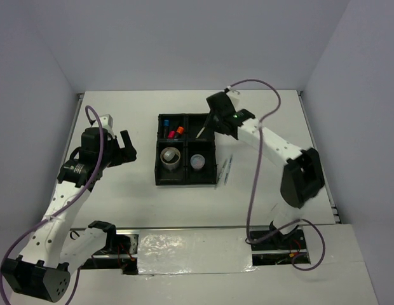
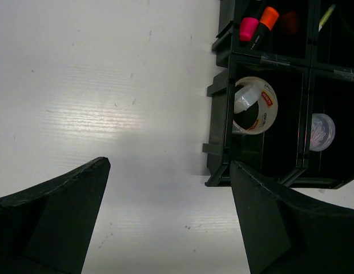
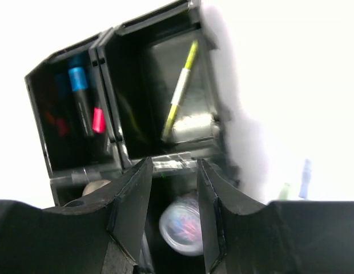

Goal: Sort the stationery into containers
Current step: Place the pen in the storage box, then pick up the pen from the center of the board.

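top view: black tray (image 1: pixel 186 180) sits mid-bench (image 1: pixel 152 203), four compartments. far-left compartment: highlighters (image 1: pixel 169 132) and an orange-capped stick (image 1: pixel 180 130). far-right compartment: yellow pen (image 1: pixel 201 131), lying slanted. near-left: tape ring (image 1: pixel 170 157). near-right: clear tub (image 1: pixel 197 161). silver pens (image 1: pixel 224 170) lie on the bench just beside the tray's right edge, outside it. left gripper (image 1: pixel 124 149) hangs over bare bench near the tray's left edge, not touching it. right gripper (image 1: pixel 213 121) is over the tray's far-right compartment.

left wrist view: both fingers (image 2: pixel 51 217) spread wide, nothing between them but bench. the tray's left wall is to the right of the fingers. tape ring lies flat on the compartment floor; tub lid faces up; pink and orange caps show in the far-left compartment.

right wrist view: fingers (image 3: pixel 131 200) stand a narrow gap apart and grip nothing. yellow pen leans in the far-right compartment, clear of the fingertips. blue and pink highlighters are in the neighbouring compartment. tub is below the fingers, blurred.
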`<state>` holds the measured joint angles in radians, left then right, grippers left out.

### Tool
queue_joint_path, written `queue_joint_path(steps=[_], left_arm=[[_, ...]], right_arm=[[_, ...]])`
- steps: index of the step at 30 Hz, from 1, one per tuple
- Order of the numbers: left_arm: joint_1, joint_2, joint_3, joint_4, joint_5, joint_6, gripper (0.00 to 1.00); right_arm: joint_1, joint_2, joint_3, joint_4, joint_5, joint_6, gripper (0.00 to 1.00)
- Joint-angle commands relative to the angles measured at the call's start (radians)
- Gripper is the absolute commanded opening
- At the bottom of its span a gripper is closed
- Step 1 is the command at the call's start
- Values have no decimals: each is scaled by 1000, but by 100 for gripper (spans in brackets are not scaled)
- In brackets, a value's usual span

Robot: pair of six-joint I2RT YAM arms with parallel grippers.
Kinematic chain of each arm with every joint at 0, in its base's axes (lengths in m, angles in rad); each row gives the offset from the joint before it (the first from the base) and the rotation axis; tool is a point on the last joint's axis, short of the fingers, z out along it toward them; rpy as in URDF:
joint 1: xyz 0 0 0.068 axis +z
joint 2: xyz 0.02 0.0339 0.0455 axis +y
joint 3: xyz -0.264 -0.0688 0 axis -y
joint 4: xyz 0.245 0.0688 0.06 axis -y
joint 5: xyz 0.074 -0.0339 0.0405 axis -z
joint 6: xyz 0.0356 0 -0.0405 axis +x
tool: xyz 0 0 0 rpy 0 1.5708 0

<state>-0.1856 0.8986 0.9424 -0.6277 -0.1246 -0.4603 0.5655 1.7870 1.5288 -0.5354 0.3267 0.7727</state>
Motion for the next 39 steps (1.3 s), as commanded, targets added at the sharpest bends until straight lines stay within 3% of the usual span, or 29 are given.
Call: queue_joint_path(steps=[1, 7, 32, 35, 39], left_arm=[[5, -20, 1, 31, 14, 22, 99], [5, -27, -1, 31, 9, 20, 99], [5, -15, -1, 31, 11, 25, 99], [5, -17, -1, 31, 11, 23, 99], [5, -18, -2, 31, 13, 25, 99]], right_arm=[[7, -191, -189, -11, 122, -72, 45], [-26, -291, -447, 57, 78, -92, 44], [-44, -101, -596, 132, -12, -73, 35], [-47, -83, -616, 150, -32, -69, 31], [-50, -107, -647, 143, -9, -52, 17]])
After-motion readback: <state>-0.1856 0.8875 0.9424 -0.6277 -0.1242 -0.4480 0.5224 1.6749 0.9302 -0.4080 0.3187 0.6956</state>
